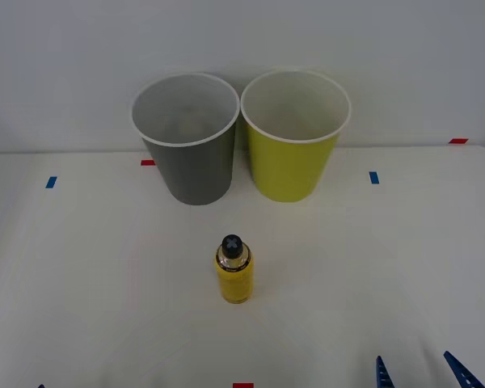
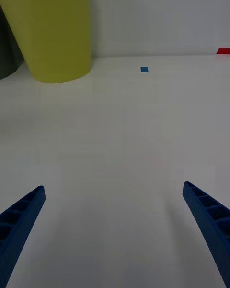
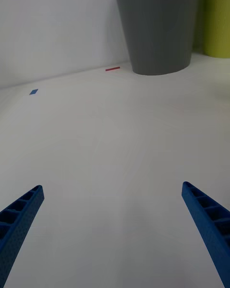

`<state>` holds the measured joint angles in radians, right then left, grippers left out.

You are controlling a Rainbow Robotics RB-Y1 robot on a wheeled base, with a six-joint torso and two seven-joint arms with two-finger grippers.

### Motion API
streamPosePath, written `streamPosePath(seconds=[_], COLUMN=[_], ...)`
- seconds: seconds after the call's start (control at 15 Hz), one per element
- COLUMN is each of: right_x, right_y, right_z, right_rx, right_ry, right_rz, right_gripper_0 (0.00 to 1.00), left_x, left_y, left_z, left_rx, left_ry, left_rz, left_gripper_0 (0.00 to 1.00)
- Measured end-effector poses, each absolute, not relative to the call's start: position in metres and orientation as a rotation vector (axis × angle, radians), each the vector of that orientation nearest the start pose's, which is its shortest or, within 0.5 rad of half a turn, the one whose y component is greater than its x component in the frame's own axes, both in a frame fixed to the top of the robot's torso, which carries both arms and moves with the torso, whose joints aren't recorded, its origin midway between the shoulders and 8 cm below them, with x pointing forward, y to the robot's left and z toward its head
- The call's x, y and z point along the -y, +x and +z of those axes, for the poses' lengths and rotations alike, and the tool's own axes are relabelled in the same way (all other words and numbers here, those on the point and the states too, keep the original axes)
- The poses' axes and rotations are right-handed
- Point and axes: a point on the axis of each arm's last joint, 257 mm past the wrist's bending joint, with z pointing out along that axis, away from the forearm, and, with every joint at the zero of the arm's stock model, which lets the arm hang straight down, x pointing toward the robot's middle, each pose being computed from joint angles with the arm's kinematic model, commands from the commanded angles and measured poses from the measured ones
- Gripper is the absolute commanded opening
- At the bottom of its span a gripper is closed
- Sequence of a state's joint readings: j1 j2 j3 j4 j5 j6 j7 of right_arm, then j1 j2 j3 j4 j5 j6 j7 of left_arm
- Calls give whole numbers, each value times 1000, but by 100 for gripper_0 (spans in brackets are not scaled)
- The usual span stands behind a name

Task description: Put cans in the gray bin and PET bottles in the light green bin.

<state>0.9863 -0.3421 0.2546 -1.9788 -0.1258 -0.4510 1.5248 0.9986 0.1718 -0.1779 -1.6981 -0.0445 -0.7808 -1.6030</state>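
While upright — gray bin (image 1: 190, 141), light green bin (image 1: 295, 137).

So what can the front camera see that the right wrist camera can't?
Front only: the bottle standing upright on the table, in front of the two bins, and the bins' open tops. Right wrist only: a close look at the right hand, its blue fingers spread wide apart over bare table. Both: the green bin, an edge of the gray bin, and a blue tape mark.
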Motion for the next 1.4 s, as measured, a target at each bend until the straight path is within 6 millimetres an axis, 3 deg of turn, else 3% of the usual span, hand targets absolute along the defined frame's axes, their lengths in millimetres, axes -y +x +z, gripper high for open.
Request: streamPosePath(seconds=[1.4], right_x=[253], right_y=[234], right_z=[-300], right_rx=[-1724], right_ry=[-35], right_rz=[57], right_gripper_0=[100], left_x=[-264], left_y=[191], left_z=[-328], left_rx=[-1635], left_ry=[114], left_rz=[146], left_gripper_0=[100])
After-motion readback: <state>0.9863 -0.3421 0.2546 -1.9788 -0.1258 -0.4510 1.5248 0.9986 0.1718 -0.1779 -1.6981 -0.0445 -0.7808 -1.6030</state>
